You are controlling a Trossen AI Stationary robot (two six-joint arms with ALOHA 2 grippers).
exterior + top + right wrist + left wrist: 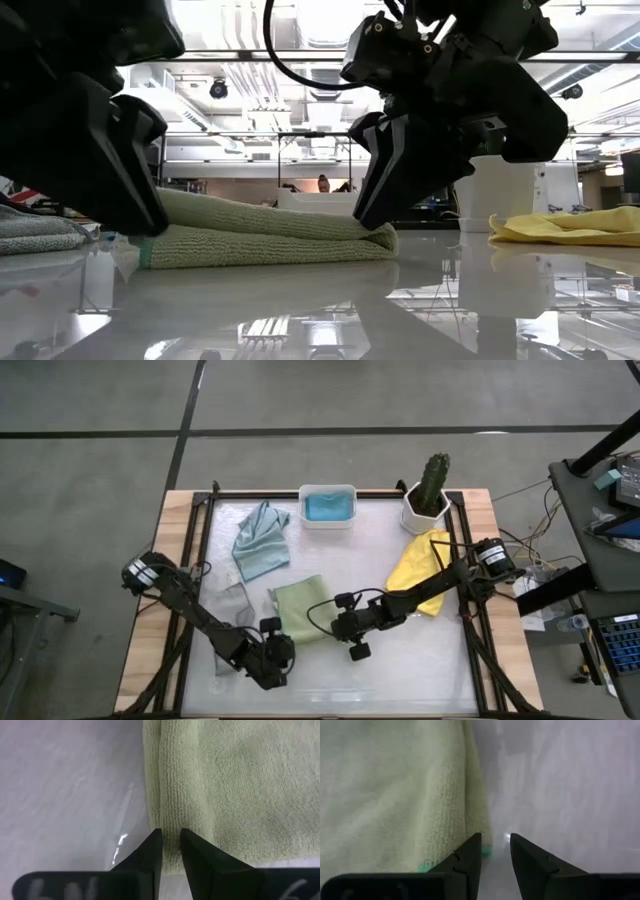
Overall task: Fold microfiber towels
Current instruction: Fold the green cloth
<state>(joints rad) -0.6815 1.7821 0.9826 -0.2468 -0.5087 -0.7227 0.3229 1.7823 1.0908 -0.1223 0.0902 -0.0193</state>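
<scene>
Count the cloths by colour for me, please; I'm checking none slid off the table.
Pale blue-grey towel: 1
Grey towel: 1
Bright blue towel, in the tub: 1
Sage green towel: 1
Yellow towel: 1
Total: 5

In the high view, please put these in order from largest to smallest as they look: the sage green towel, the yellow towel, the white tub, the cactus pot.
1. The yellow towel, though the right arm covers part of it.
2. The sage green towel, close to the yellow one, so this order is unsure.
3. The white tub.
4. The cactus pot.
</scene>
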